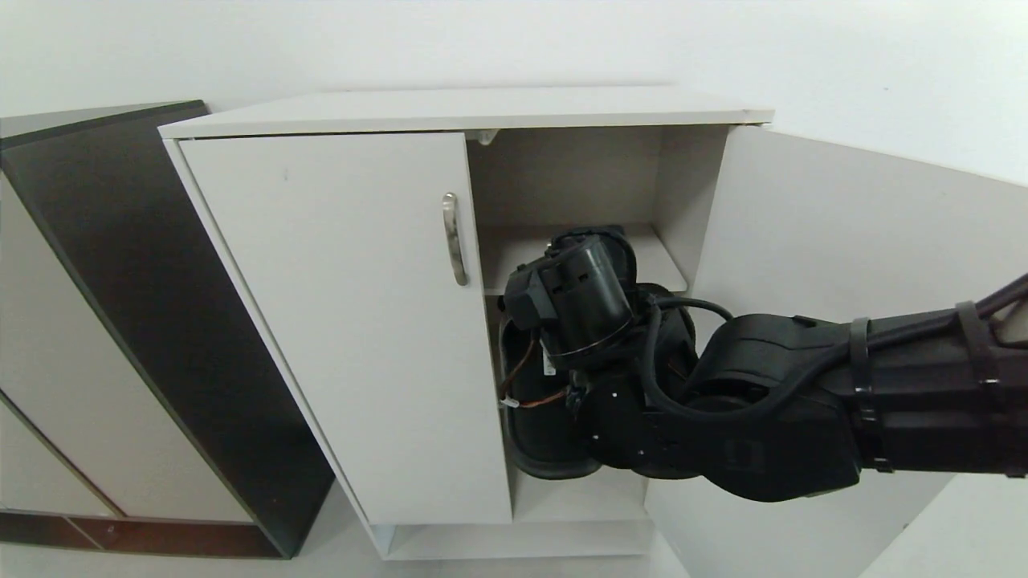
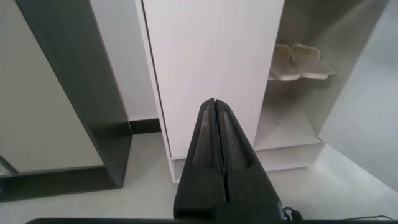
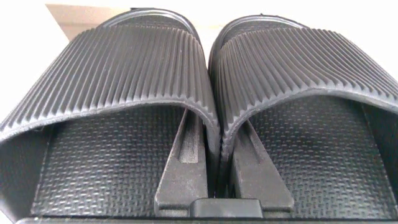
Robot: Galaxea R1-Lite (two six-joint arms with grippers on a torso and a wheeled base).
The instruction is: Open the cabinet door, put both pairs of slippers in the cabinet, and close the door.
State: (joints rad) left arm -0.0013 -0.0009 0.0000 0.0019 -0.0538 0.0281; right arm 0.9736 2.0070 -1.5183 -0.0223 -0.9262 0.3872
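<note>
Black slippers [image 3: 130,68], two, pinched by right jaws (left jaws closed); pale pair [image 2: 311,60] shelved.

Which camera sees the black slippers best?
The right wrist view: both black slippers show close up, side by side, with the right gripper pinching their inner sides. The head view gives just a dark edge of them behind the right arm.

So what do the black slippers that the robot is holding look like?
The black slippers are a rubbery-looking pair with ribbed straps and diamond-textured footbeds. They lie side by side, touching, and the right end effector, its fingers under both straps, pinches their inner edges together. They hang on end in front of the open cabinet.
</note>
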